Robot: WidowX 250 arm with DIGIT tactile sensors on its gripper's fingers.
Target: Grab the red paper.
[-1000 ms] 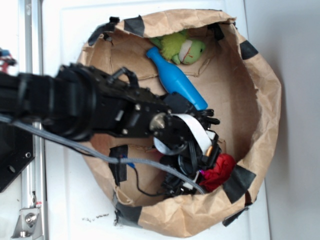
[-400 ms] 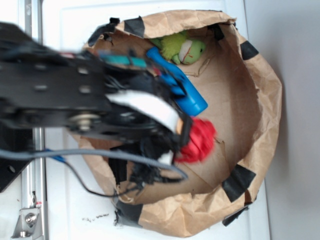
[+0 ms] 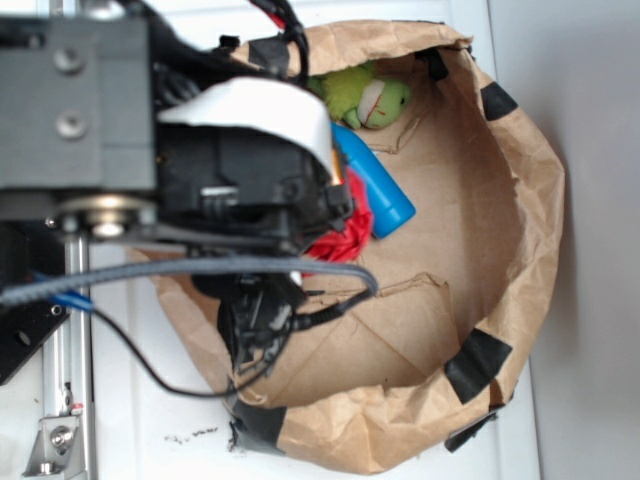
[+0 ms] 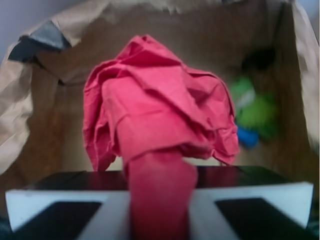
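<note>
The gripper (image 4: 159,210) is clamped tight on the red paper (image 4: 160,120), lifted above the bag (image 3: 520,200); the grab looks complete, needing only a steady hold.

My exterior camera looks straight down from above on the brown paper bag (image 3: 520,190), my arm close beneath it. My wrist camera faces into that bag (image 4: 20,115), very near the red paper (image 4: 160,125); both views share it (image 3: 345,232).

brown paper bag (image 3: 520,200) | blue bottle (image 3: 385,195) inside | green plush toy (image 3: 365,97) inside
</note>
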